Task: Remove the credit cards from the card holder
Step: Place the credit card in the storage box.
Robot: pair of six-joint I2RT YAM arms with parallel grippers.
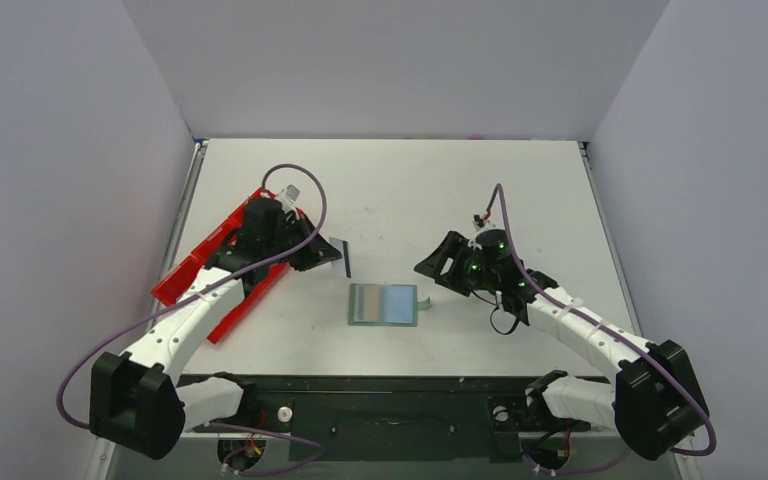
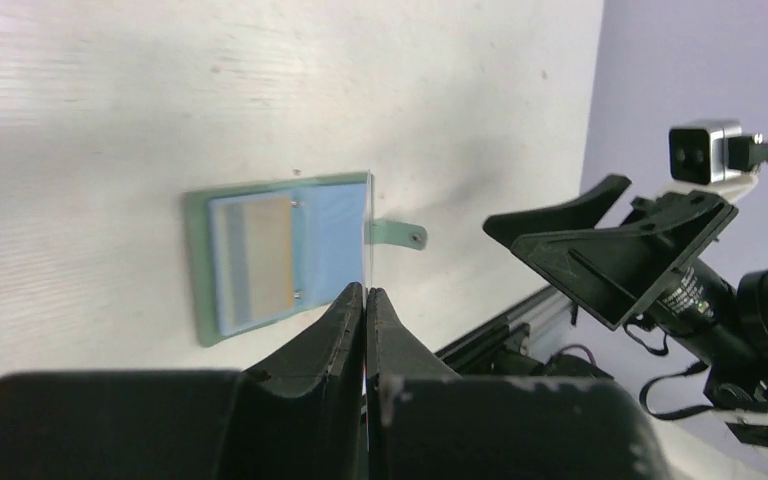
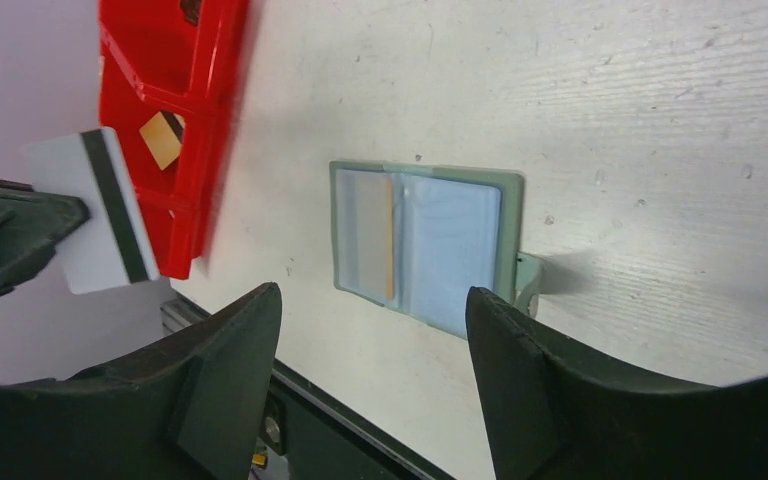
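The grey-green card holder point(image 1: 383, 305) lies open and flat on the table, its tab point(image 1: 424, 303) pointing right. A tan card point(image 3: 365, 235) sits in its left half and a bluish card point(image 3: 450, 240) in its right half. My left gripper point(image 1: 328, 256) is shut on a white card with a black stripe point(image 1: 341, 256), held above the table just up-left of the holder. That card shows edge-on in the left wrist view point(image 2: 369, 230) and face-on in the right wrist view point(image 3: 100, 210). My right gripper point(image 1: 440, 270) is open and empty, just right of the holder point(image 3: 425, 240).
A long red tray point(image 1: 210, 275) lies diagonally at the left under my left arm. In the right wrist view the tray point(image 3: 170, 120) holds a small tan card point(image 3: 163, 138). The black rail of the table's near edge point(image 3: 350, 420) runs just below the holder.
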